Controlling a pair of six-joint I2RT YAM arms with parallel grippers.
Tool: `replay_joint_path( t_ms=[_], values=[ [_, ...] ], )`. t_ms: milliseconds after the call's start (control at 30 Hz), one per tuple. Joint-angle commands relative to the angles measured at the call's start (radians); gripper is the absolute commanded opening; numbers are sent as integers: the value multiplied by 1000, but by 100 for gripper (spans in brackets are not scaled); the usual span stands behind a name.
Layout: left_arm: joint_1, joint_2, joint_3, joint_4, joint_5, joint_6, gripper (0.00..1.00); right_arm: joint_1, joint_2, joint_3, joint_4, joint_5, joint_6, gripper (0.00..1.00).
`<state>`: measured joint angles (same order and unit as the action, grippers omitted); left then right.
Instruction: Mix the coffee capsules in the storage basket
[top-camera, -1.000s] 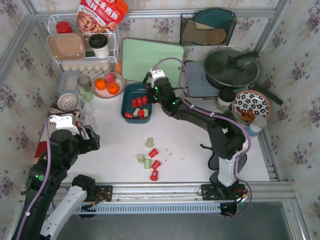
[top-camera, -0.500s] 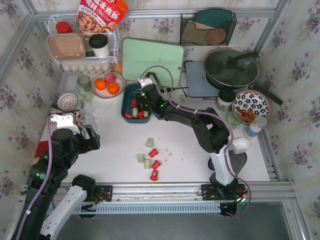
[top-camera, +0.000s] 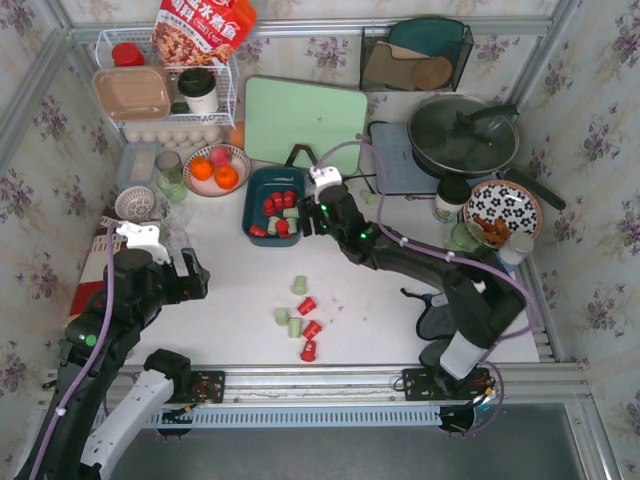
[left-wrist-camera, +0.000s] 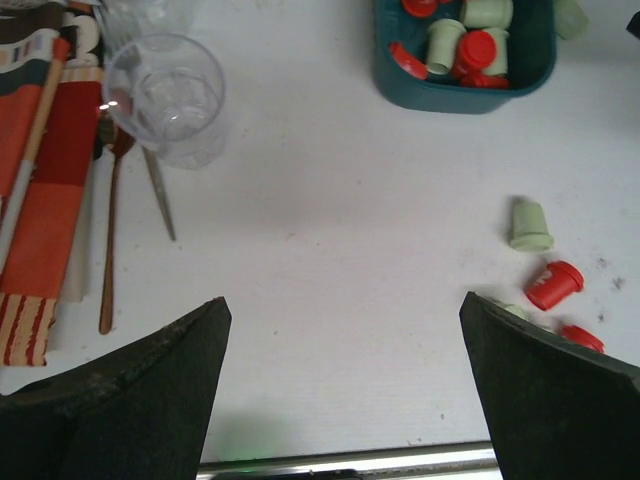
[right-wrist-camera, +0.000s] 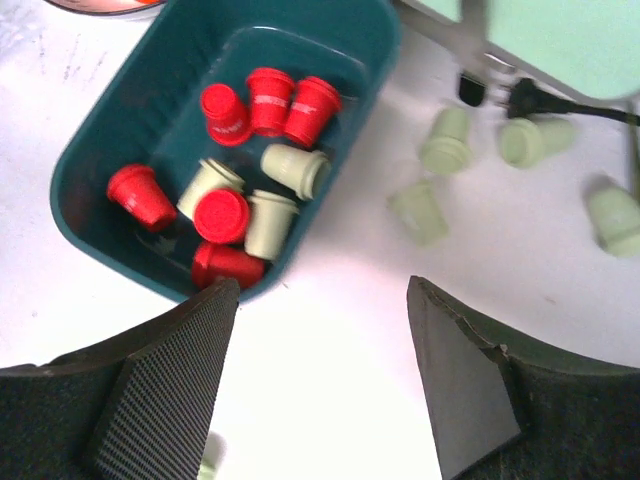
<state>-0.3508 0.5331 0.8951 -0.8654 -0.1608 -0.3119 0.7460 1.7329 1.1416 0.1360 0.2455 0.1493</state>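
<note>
The dark teal storage basket (top-camera: 254, 192) holds several red and pale green coffee capsules (top-camera: 280, 205). In the right wrist view the basket (right-wrist-camera: 385, 60) is at upper left with the capsules (right-wrist-camera: 222, 215) lying mixed inside. Several pale green capsules (right-wrist-camera: 418, 212) lie on the table right of it. My right gripper (top-camera: 308, 224) (right-wrist-camera: 323, 284) is open and empty, just off the basket's near right corner. More loose capsules (top-camera: 307, 305) (left-wrist-camera: 553, 285) lie mid-table. My left gripper (top-camera: 190, 280) (left-wrist-camera: 343, 302) is open and empty at the left, above bare table. The basket (left-wrist-camera: 465, 97) sits far ahead of it.
A clear glass (left-wrist-camera: 165, 100), a spoon (left-wrist-camera: 108, 240) and a striped cloth (left-wrist-camera: 40, 200) lie left. A bowl of oranges (top-camera: 217, 168), green cutting board (top-camera: 305, 120), wire rack (top-camera: 165, 90) and pan (top-camera: 462, 135) stand behind. A black plug and cable (right-wrist-camera: 520, 100) lie by the board.
My right gripper reached left into the basket, then drew back out to its right front corner. The capsules inside have shifted. My left arm moved slightly right.
</note>
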Motion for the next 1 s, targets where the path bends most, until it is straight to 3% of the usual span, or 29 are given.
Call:
replay_joint_path(
  t_ms=[0,67,167,367,467,567,700,967],
  values=[
    [1,2,4,49,120,55,99,1,-156,-164,138,137,-37,77],
    [1,-4,-4,62,133,56,99,1,-236,-258,173,208,-60,82],
    [2,9,-15,78,173,56,99,1,-370,-408,244,357,-97,99],
    [0,122,1,73,260,66,99,-4,-613,-733,530,598,-162,100],
    [-4,179,8,71,304,60,99,-21,-668,-864,679,629,-148,100],
    [-31,225,5,73,314,33,99,-38,-698,-893,728,606,-143,100],
    [-128,262,-23,82,231,-44,97,-39,-698,-888,700,614,-126,100],
    [-473,431,-41,98,-59,-206,89,-41,-693,-884,689,656,-129,100]
  ],
)
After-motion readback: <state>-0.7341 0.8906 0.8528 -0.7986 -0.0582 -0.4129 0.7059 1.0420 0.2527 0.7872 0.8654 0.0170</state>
